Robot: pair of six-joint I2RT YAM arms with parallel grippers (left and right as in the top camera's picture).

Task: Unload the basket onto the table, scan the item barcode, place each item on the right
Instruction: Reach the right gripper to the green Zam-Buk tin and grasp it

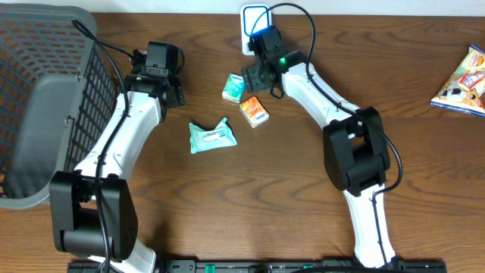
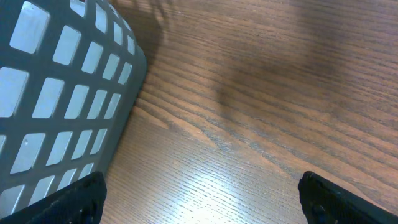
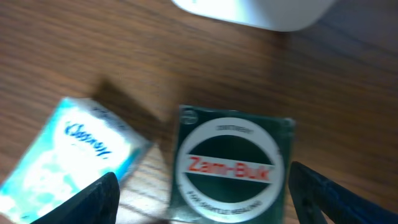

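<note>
A dark green Zam-Buk box [image 3: 230, 165] lies flat on the wood table, label up. My right gripper [image 3: 202, 202] is open and straddles it, with a black finger [image 3: 93, 199] off to its left and the other close by its right edge. From overhead, that gripper [image 1: 256, 76] hangs just below the white barcode scanner [image 1: 256, 19], and the box is mostly hidden under it. My left gripper [image 2: 199, 199] is open over bare wood beside the basket and holds nothing.
A blue-and-white tissue pack [image 1: 233, 87] lies just left of the green box, with an orange box [image 1: 255, 111] below it. A teal wipes pack [image 1: 212, 137] lies mid-table. The grey mesh basket [image 1: 45, 98] fills the left side. A snack bag [image 1: 462, 80] lies far right.
</note>
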